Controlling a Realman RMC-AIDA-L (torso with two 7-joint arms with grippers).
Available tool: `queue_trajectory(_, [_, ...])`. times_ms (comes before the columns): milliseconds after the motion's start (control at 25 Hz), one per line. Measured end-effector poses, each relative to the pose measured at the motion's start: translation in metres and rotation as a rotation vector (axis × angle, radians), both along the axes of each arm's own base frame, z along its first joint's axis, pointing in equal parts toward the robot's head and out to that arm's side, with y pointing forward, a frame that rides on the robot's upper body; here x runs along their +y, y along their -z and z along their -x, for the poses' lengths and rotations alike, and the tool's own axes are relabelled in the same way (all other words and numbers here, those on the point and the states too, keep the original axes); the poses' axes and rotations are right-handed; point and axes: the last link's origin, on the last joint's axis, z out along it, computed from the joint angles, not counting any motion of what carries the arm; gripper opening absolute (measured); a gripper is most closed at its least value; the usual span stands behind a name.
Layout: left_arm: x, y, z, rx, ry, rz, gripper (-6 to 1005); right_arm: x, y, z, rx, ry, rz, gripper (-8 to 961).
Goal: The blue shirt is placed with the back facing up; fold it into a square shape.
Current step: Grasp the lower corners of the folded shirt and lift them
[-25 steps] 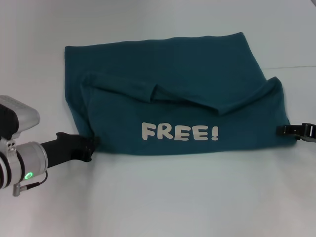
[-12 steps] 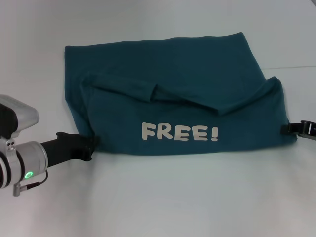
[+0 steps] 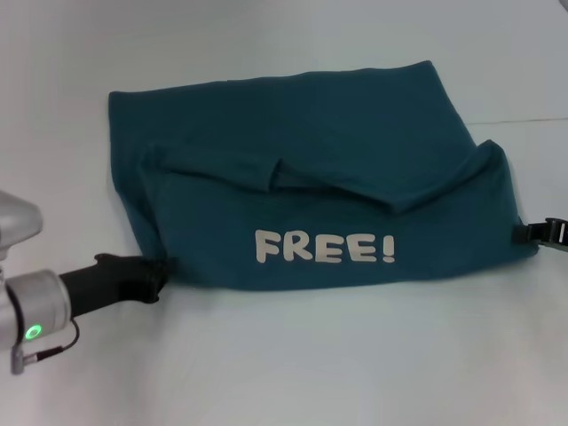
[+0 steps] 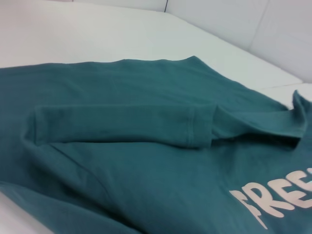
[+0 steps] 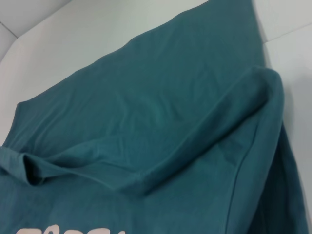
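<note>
Blue shirt [image 3: 311,169] is folded on white table [image 3: 355,355]; near corners met by left gripper [image 3: 158,273] and right gripper [image 3: 525,233], both closed.

Head cam sits up high, looking forward and down, so it takes in the whole blue shirt [image 3: 302,177] on the white table [image 3: 293,355] plus both arms at the left and right edges. Left wrist cam is low and close at the shirt's near-left corner, facing across it. Right wrist cam hugs the right edge. All three catch the folded-over middle ridge.
</note>
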Motion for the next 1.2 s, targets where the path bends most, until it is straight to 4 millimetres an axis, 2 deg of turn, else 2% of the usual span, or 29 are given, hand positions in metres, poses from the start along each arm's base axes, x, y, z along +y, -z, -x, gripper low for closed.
queue_trajectory(360, [-0.042, -0.018, 0.01, -0.178, -0.024, 0.085, 16, -0.009, -0.007, -0.001, -0.015, -0.065, 0.036, 39])
queue_trajectory(640, [-0.074, -0.034, 0.021, -0.324, -0.04, 0.101, 17, -0.026, -0.011, 0.005, 0.006, -0.135, 0.078, 45])
queue_trajectory(920, [-0.092, -0.039, 0.032, -0.348, -0.075, 0.123, 17, -0.051, -0.018, 0.001, 0.017, -0.16, 0.096, 50])
queue_trajectory(1200, [-0.105, -0.035, 0.033, -0.335, -0.07, 0.206, 17, -0.079, -0.023, -0.006, 0.037, -0.18, 0.114, 56])
